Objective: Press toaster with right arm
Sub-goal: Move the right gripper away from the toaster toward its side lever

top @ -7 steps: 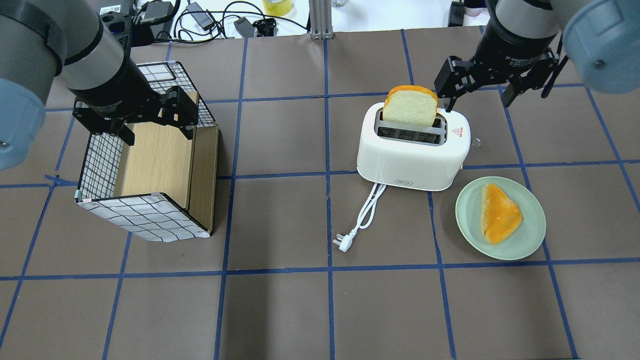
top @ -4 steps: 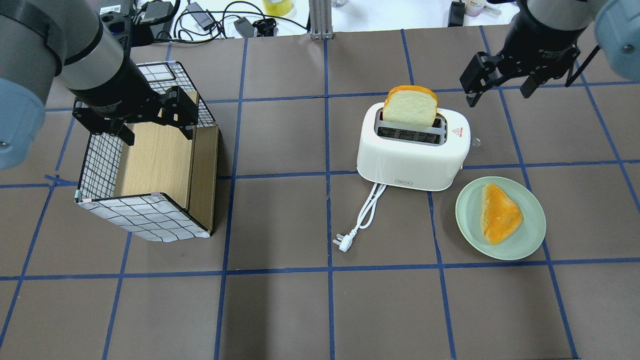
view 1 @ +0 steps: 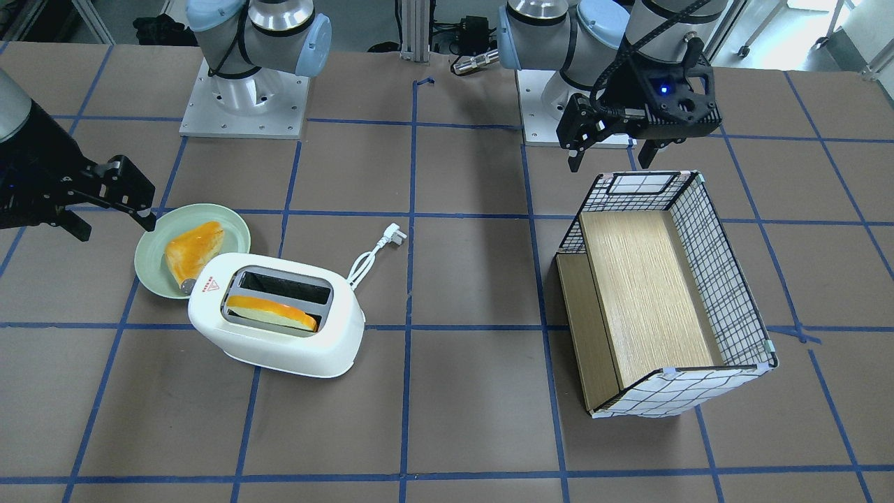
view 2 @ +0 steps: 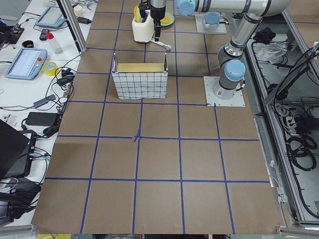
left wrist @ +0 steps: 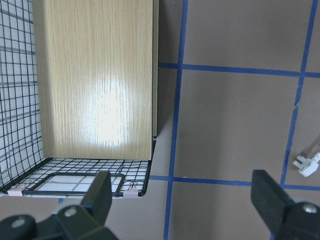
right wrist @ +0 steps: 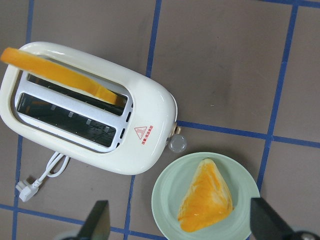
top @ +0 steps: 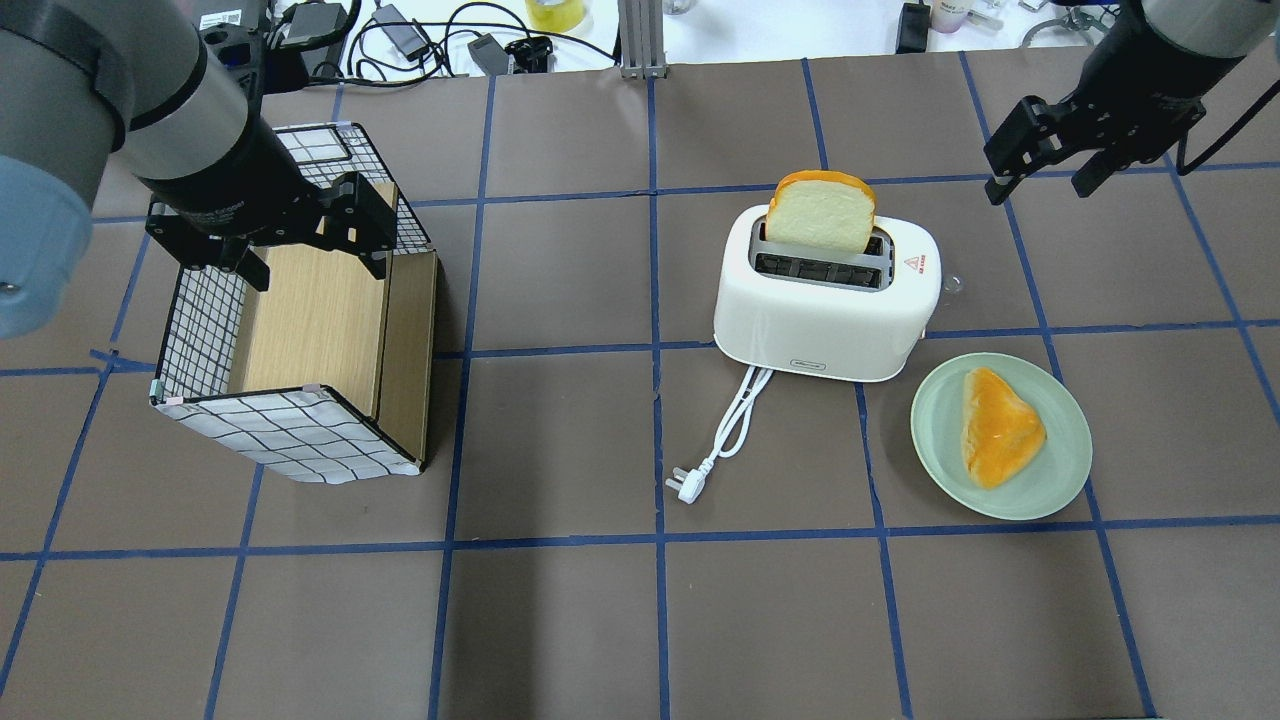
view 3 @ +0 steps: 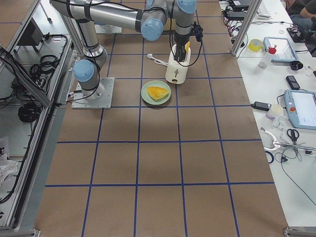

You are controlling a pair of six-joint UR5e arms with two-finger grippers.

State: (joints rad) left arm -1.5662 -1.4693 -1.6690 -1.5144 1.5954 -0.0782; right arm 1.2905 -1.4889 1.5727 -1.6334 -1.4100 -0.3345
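Observation:
The white toaster (top: 825, 310) stands right of the table's middle with a bread slice (top: 822, 212) upright in its far slot. It also shows in the front view (view 1: 279, 349) and the right wrist view (right wrist: 100, 125). Its lever knob (right wrist: 177, 143) sticks out of the end nearest the plate. Its cord and plug (top: 685, 487) lie in front. My right gripper (top: 1040, 190) is open and empty. It hangs in the air, back and to the right of the toaster, and touches nothing. My left gripper (top: 318, 272) is open and empty over the wire basket (top: 300, 440).
A green plate (top: 1060, 480) with an orange-crusted bread piece (top: 1000, 425) sits at the toaster's front right. The wire basket with a wooden floor (left wrist: 95, 75) stands on the left. Cables and small items lie beyond the table's far edge.
My right gripper has moved right and back, away from the toaster's bread slice. The left arm, toaster, bread and plate have not moved.

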